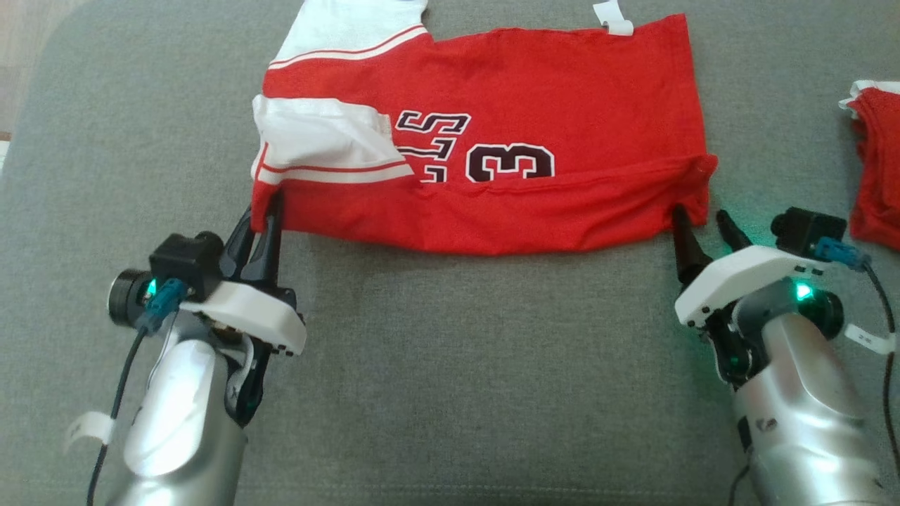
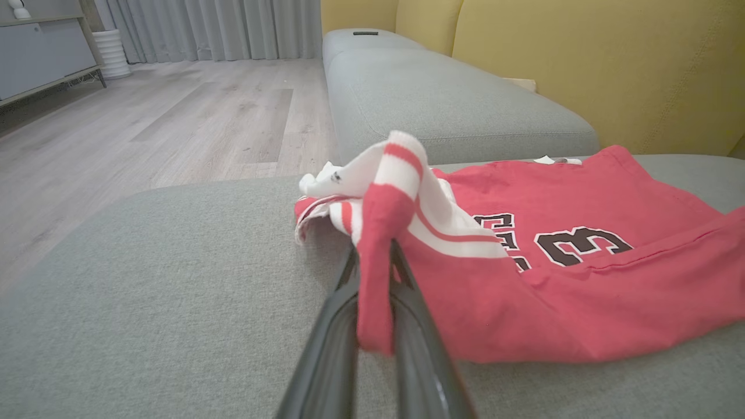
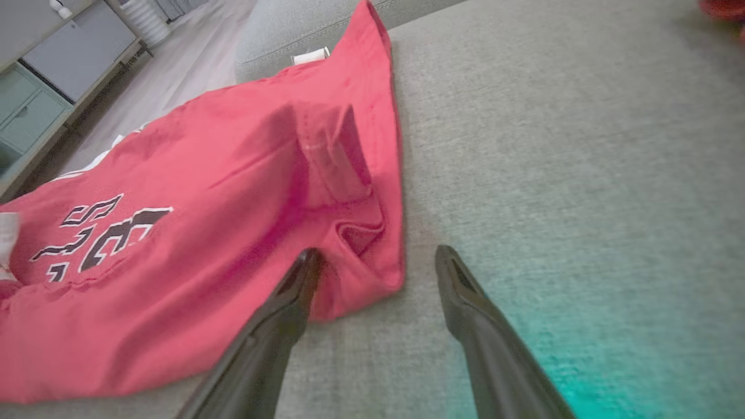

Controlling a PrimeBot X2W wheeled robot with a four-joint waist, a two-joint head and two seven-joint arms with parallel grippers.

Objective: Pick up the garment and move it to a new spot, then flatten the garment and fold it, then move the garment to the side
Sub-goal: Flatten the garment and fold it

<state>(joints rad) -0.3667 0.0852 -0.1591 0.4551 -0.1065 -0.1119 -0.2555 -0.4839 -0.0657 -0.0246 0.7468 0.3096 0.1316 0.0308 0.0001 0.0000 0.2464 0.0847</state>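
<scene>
- A wide grey sofa cushion point(image 1: 450, 365) fills the space before the robot. The left wrist view shows pale wooden floor point(image 2: 174, 116), grey curtains point(image 2: 233, 29) and a yellow sofa back point(image 2: 582, 70) beyond it.
- The red jersey point(image 1: 534, 91), with white striped sleeves and a dark "3", lies on the far half of the cushion. Its long axis runs left to right across the robot's front. A doubled strip of cloth runs along the near edge.
- The left gripper point(image 1: 261, 218) is at the near left corner, with its fingers pinched tight on a bunched bit of red hem. In the left wrist view point(image 2: 374, 250) the cloth stands up between them and hangs over the tips.
- The right gripper point(image 1: 699, 212) is at the near right corner, spread wide and holding nothing.
- In the right wrist view point(image 3: 378, 254) the corner of the jersey reaches into the gap between the fingers. It touches the inner finger, while the outer finger rests over bare cushion just beside the cloth.
- The near edge therefore runs straight from one gripper to the other, with only the left end gripped.
- In my judgement the next move depends on the right corner. It lies just ahead of the open fingers and toward the inner one, so a small push forward before closing would catch more than the tip.
- A second red garment point(image 1: 875, 169) lies at the right edge of the cushion, well apart from the jersey.
</scene>
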